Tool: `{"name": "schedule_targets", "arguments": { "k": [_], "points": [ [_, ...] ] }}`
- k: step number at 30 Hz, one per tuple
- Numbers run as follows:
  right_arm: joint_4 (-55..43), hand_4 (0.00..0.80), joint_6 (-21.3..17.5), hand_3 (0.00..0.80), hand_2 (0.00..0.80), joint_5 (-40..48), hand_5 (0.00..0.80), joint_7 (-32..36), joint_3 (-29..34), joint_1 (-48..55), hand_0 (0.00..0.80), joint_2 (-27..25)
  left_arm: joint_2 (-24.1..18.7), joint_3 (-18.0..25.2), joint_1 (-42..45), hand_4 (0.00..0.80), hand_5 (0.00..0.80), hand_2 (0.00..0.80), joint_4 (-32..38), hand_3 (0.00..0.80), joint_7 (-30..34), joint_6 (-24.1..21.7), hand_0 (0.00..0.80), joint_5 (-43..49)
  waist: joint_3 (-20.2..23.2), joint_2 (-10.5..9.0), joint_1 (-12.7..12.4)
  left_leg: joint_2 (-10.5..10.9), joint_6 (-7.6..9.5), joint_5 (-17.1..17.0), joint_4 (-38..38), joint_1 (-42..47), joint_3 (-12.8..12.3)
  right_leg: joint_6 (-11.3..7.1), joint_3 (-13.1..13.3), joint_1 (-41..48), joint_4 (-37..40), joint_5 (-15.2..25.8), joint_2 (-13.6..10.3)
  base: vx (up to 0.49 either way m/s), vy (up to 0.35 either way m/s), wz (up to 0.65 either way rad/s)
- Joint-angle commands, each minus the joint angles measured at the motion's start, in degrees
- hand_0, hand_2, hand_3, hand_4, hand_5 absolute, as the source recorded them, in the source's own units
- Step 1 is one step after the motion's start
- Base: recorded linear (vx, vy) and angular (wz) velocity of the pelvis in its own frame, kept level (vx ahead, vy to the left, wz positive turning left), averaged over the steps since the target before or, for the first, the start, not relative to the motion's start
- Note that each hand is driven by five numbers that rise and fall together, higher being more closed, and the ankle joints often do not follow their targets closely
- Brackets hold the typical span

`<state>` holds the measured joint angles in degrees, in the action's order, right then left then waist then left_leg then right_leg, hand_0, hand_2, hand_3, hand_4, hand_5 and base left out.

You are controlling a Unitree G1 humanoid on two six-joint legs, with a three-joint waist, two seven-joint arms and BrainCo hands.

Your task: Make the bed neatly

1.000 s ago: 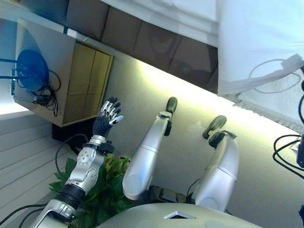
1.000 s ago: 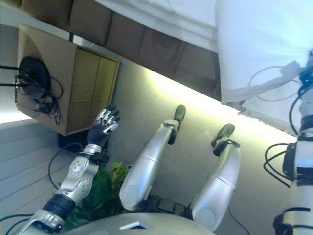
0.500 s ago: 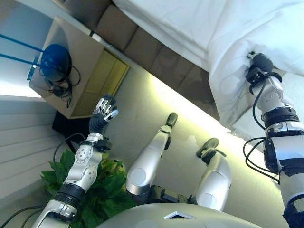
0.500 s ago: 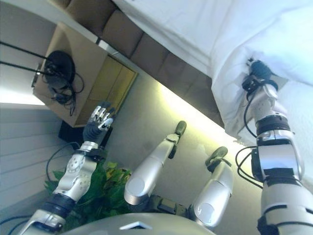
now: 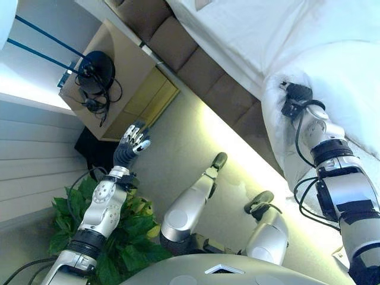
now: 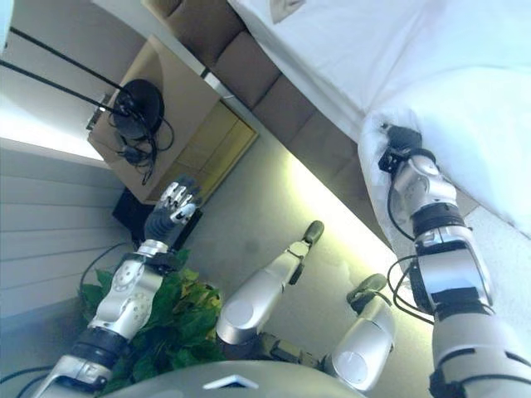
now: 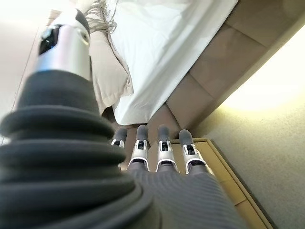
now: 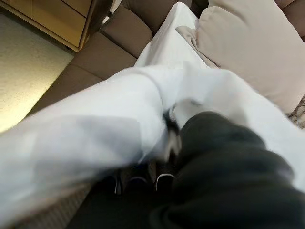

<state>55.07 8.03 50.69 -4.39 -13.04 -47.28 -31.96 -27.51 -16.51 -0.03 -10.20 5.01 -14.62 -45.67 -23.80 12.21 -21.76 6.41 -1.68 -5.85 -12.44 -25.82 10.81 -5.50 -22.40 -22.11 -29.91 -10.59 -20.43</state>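
My right hand (image 5: 295,98) is buried in the edge of the white duvet (image 5: 332,53), which hangs over the side of the bed (image 5: 205,74); in the right wrist view the cloth folds over the fingers, so I cannot tell whether they have it pinched; my left hand (image 5: 133,140) hangs clear near the wooden nightstand (image 5: 122,89), fingers straight and holding nothing. I judge the step is drawing the duvet toward the beige pillow (image 8: 248,43); I'd pull slowly and level, to avoid bunching.
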Motion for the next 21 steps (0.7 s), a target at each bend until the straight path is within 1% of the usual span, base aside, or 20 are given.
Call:
{"name": "schedule_targets", "arguments": {
  "k": [1, 4, 7, 13, 16, 19, 21],
  "points": [
    [-3.89, 0.000, -2.77, 0.000, 0.000, 2.69, 0.000, 0.44, 1.78, -0.43, 0.000, -0.06, -0.75, -0.71, 0.43, 0.000, 0.000, 0.000, 1.15, 0.000, 0.38, -2.27, 0.000, 2.53, 1.54, -3.49, -1.98, 0.10, 0.59, 2.14, -2.82, -1.29, -1.94, -5.61, 3.12, 3.72, 10.25, 13.92, -4.65, -0.005, -0.040, 0.02],
    [-3.23, 0.000, -3.57, 0.000, 0.000, 6.77, 0.000, -0.28, 3.29, 0.68, 0.000, -0.20, -0.94, -0.90, -0.17, 0.000, 0.000, 0.000, 0.91, 0.000, -0.08, -2.62, 0.000, 2.20, 1.15, -3.77, -1.53, 0.16, 0.61, 2.32, -3.13, -1.39, -2.09, -5.67, 3.32, 3.87, 10.69, 14.09, -4.28, 0.000, 0.000, 0.00],
    [-2.42, 0.000, -6.00, 0.000, 0.000, 11.28, 0.000, -1.53, 5.65, 2.91, 0.000, 0.32, -0.95, -1.05, -0.53, 0.000, 0.000, 0.000, 1.04, 0.000, -1.28, -3.11, 0.000, 1.92, 0.67, -3.92, -0.82, 0.16, 0.64, 2.66, -3.91, -1.96, -2.46, -5.66, 3.89, 3.47, 10.72, 14.33, -4.07, 0.000, 0.000, 0.00],
    [-0.69, 0.000, -9.83, 0.000, 0.000, 22.57, 0.000, 0.10, 10.44, 7.84, 0.000, 2.84, -0.40, -1.08, -1.44, 0.000, 0.000, 0.000, 0.55, 0.000, -3.95, -4.13, 0.000, 1.99, -0.35, -4.04, 0.56, -0.27, 0.87, 3.09, -5.03, -3.49, -3.75, -5.55, 4.77, 2.15, 10.37, 14.11, -3.55, -0.007, -0.005, -0.08],
    [-0.52, 0.000, -12.75, 0.000, 0.000, 29.34, 0.000, 1.96, 12.33, 9.91, 0.000, 4.28, -0.10, -1.10, -1.57, 0.000, 0.000, 0.000, 0.02, 0.000, -4.61, -5.01, 0.000, 1.88, -1.11, -3.99, 1.01, -0.33, 0.90, 3.25, -5.60, -4.39, -4.27, -5.41, 4.99, 1.27, 9.89, 13.81, -3.36, -0.026, 0.001, -0.12],
    [-0.51, 0.000, -16.75, 0.000, 0.000, 37.68, 0.000, 4.96, 14.85, 12.15, 0.000, 5.63, 0.06, -1.31, -1.72, 0.000, 0.000, 0.000, -0.60, 0.000, -5.05, -6.41, 0.000, 1.57, -1.85, -3.91, 1.65, -0.29, 0.95, 3.39, -6.23, -5.46, -4.73, -5.31, 5.39, 0.16, 9.25, 13.62, -3.18, -0.025, 0.003, -0.15],
    [-0.23, 0.000, -18.28, 0.000, 0.000, 41.09, 0.000, 6.62, 16.78, 13.17, 0.000, 6.00, 0.17, -1.46, -1.76, 0.000, 0.000, 0.000, -0.62, 0.000, -5.38, -7.14, 0.000, 1.28, -2.19, -3.73, 2.10, -0.23, 0.99, 3.43, -6.49, -6.10, -5.00, -5.29, 5.63, -0.43, 9.06, 13.42, -3.02, -0.030, 0.014, -0.06]
  ]
}}
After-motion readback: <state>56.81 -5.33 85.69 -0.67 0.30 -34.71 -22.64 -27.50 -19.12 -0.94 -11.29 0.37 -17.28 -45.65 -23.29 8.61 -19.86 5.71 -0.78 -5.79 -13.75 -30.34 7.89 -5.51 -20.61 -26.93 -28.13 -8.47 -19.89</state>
